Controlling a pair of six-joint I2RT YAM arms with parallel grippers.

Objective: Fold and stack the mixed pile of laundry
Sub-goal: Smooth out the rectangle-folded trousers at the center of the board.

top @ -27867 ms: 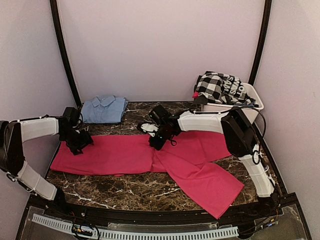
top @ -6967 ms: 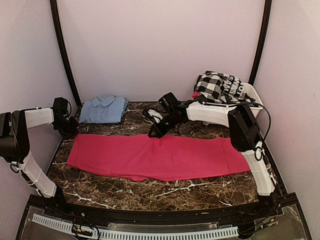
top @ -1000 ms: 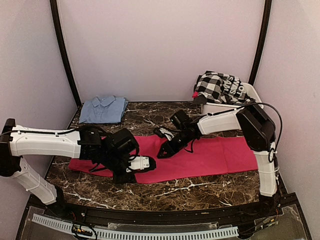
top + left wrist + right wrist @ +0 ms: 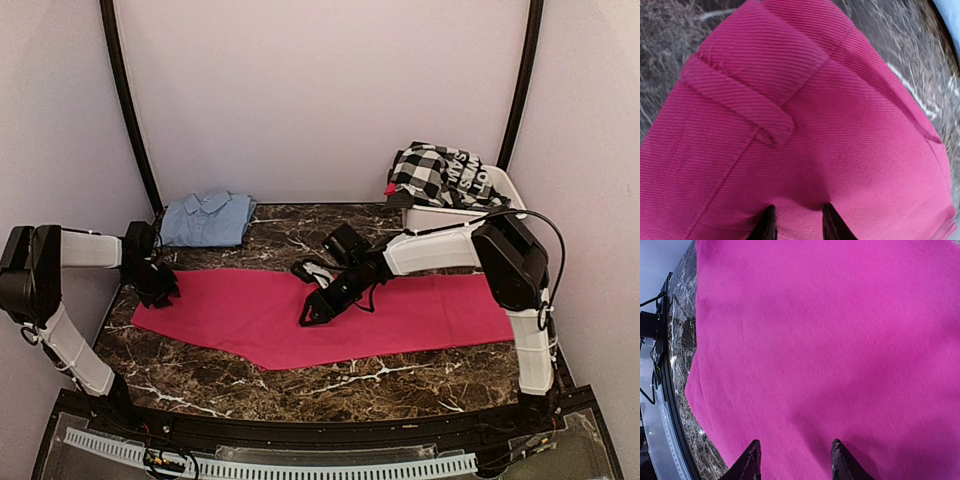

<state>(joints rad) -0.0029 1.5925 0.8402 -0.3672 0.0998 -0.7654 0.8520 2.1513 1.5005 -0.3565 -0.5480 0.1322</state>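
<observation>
The magenta-pink cloth [image 4: 420, 310], a pair of trousers, lies spread across the marble table [image 4: 330, 385]. My left gripper [image 4: 158, 284] is at its left end. In the left wrist view the left gripper [image 4: 799, 227] is closing over the pink cloth [image 4: 840, 125] just below a belt loop [image 4: 740, 102]. My right gripper [image 4: 308, 312] rests on the middle of the cloth. The right wrist view has the right gripper [image 4: 795, 462] open over flat pink cloth [image 4: 840, 340], nothing between its fingertips. A black-and-white checked garment [image 4: 440, 172] fills the tub. A folded light-blue piece [image 4: 208, 218] lies at the back left.
The white plastic tub [image 4: 508, 190] stands at the back right corner. Black frame poles rise at both back corners. Bare marble [image 4: 680, 340] shows along the cloth's near edge, and the table's front rail [image 4: 300, 465] runs below it.
My left arm has pulled back from the front middle to the cloth's left end. The cloth's left half now lies spread out. The right gripper has shifted slightly left and nearer.
</observation>
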